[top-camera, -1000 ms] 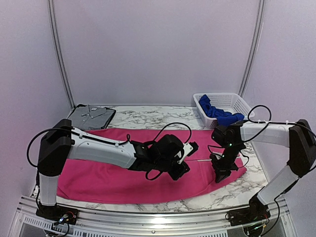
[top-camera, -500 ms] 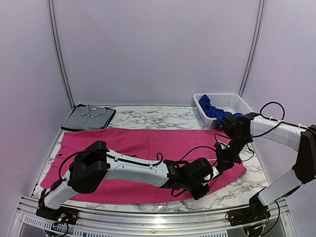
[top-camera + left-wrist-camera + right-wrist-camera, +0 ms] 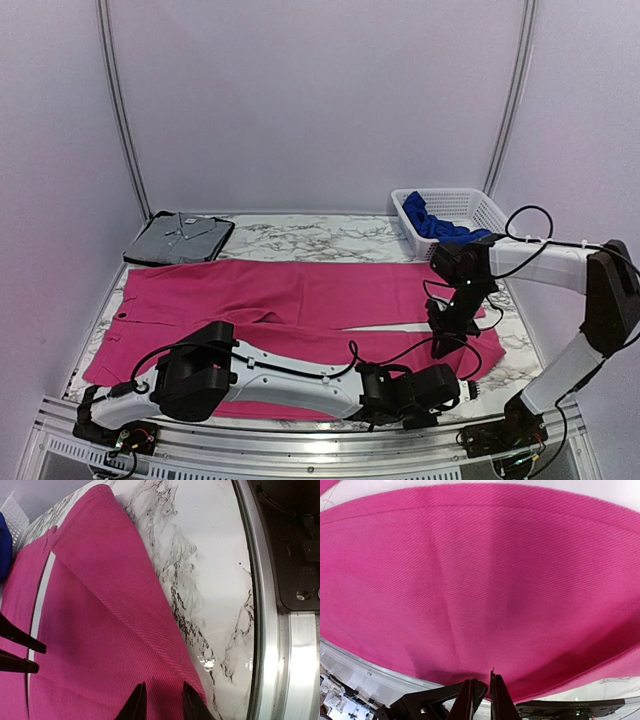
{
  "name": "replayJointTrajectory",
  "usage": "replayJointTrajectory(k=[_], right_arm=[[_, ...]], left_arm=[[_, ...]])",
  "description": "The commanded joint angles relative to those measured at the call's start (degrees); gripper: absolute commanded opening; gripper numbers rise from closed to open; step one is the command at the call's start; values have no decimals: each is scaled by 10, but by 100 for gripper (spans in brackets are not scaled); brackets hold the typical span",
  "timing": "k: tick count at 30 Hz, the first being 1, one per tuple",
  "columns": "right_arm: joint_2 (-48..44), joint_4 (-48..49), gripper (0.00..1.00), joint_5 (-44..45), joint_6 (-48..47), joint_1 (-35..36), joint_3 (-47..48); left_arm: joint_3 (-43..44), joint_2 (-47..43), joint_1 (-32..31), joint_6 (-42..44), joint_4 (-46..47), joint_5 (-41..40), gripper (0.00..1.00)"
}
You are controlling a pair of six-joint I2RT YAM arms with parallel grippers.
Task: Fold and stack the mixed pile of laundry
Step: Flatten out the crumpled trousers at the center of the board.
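The magenta-pink garment (image 3: 300,300) lies spread almost table-wide, with a narrow pale slit (image 3: 390,328) in its right half. My left gripper (image 3: 462,385) reaches along the near edge to the garment's near right corner. In the left wrist view it (image 3: 162,702) is open, fingertips resting on the cloth (image 3: 100,630) just inside its hem. My right gripper (image 3: 443,343) is at the garment's right part. In the right wrist view it (image 3: 485,695) is slightly open just above the garment (image 3: 480,580), which fills the view. The royal blue garment (image 3: 445,232) lies in the basket.
A white mesh basket (image 3: 470,205) stands at the back right. A dark grey tray (image 3: 150,225) holding a folded grey shirt sits at the back left. The metal rail (image 3: 260,605) runs along the table's near edge, close to my left gripper.
My left arm has swept from the garment's middle to its near right corner at the table's front edge. My right gripper has shifted slightly; the pale slit in the cloth has widened.
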Motion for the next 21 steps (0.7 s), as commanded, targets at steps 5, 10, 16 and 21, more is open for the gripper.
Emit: replayJointTrajectory(k=[5, 10, 16, 21], right_arm=[[-94, -52, 11, 46, 29, -43, -103], [-107, -106, 9, 46, 62, -59, -96], [-194, -155, 0, 32, 165, -76, -83], [-229, -104, 2, -4, 225, -76, -52]], left_arm=[[-39, 12, 0, 32, -52, -62, 31], [-69, -7, 10, 6, -50, -56, 32], [-100, -16, 13, 0, -43, -55, 32], [-127, -33, 13, 2, -22, -55, 33]])
